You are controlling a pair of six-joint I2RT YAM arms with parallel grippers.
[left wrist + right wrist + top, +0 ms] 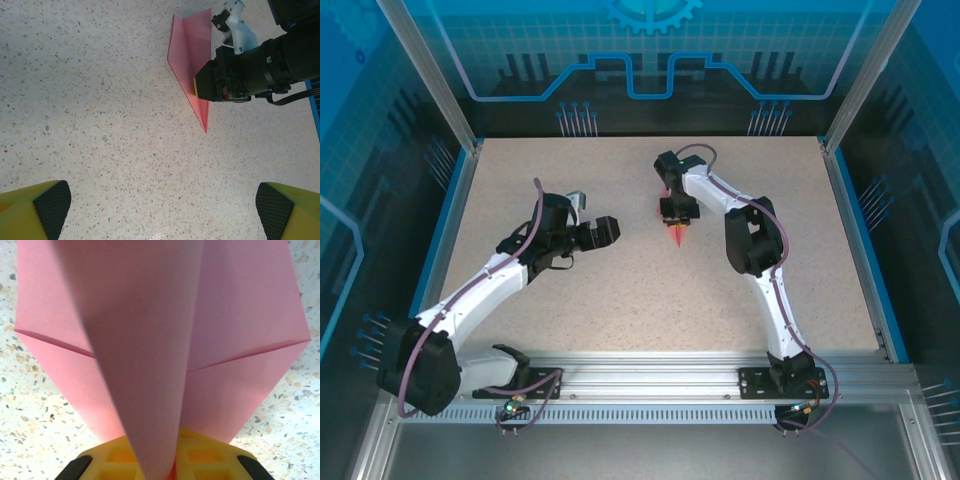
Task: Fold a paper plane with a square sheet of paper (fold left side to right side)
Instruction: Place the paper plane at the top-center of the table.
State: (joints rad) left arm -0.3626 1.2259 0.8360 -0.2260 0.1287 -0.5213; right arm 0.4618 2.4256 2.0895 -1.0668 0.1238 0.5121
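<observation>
A speckled beige bench (620, 300) edged with blue strips (445, 230) sits inside a frame of slanting aluminium posts (430, 72), walled by translucent blue panels (740, 40) printed with grid lines, circuit traces and a gear, with a slotted aluminium rail (650, 372) along the near edge, evenly lit.

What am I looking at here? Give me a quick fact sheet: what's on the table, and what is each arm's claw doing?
Surface: speckled beige table
Object: pink paper plane, folded to a sharp point, lying on the table
Right gripper: shut on the paper plane's raised middle flap
Left gripper: wide open, empty, apart from the plane
</observation>
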